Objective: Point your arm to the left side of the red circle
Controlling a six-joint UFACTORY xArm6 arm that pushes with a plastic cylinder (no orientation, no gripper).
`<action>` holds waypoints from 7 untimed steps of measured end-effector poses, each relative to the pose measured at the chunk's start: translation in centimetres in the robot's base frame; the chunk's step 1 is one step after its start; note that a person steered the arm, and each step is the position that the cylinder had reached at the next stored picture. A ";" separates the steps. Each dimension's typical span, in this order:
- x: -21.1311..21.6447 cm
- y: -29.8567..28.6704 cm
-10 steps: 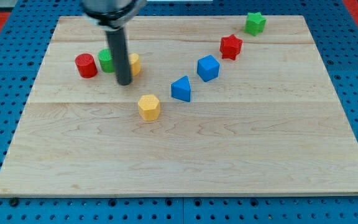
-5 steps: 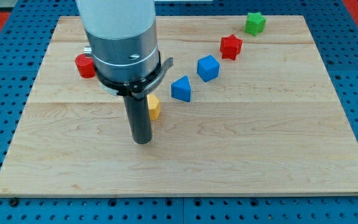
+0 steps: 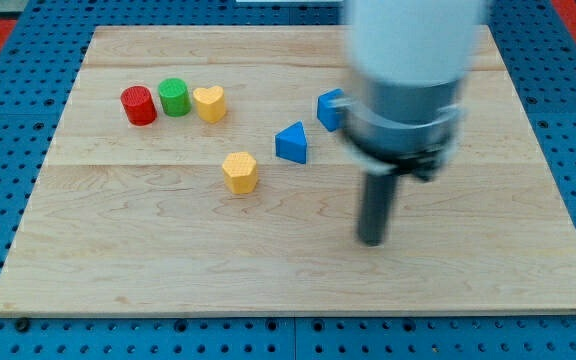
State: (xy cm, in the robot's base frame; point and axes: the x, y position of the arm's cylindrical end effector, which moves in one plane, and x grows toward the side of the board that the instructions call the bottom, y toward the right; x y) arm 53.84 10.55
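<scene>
Red circle (image 3: 138,105) at far upper-left of tabletop (image 3: 298,270), first in a touching row: red circle, green circle (image 3: 174,97) just right of it, yellow heart (image 3: 209,103) right of that. Bare wood left of red circle.

My tip (image 3: 371,240) well apart from red circle, far to its right and lower, on open wood. Nearest blocks to tip: blue triangle (image 3: 291,143) and yellow hexagon (image 3: 239,171), both between tip and red circle, upper-left of tip. Blue cube (image 3: 330,108) partly hidden behind arm body. No gripper on this rig, just the rod; nothing to open, close or hold.

Judgement: target not reached, whole traverse left to do.

How to do it well:
- Route below yellow hexagon, then up along the strip left of red circle. Straight line risks clipping hexagon or triangle.
- Approach from lower-left of red circle, not across the row; any nudge on heart or green circle shoves red circle.
- Stop just beside red circle's left edge, no contact. Pointing only, not pushing.
- Slow down near the end; tabletop edge lies close to the left of red circle.
</scene>
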 end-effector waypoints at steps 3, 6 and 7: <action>-7.1 -39.3; -27.2 -22.8; -27.3 -12.0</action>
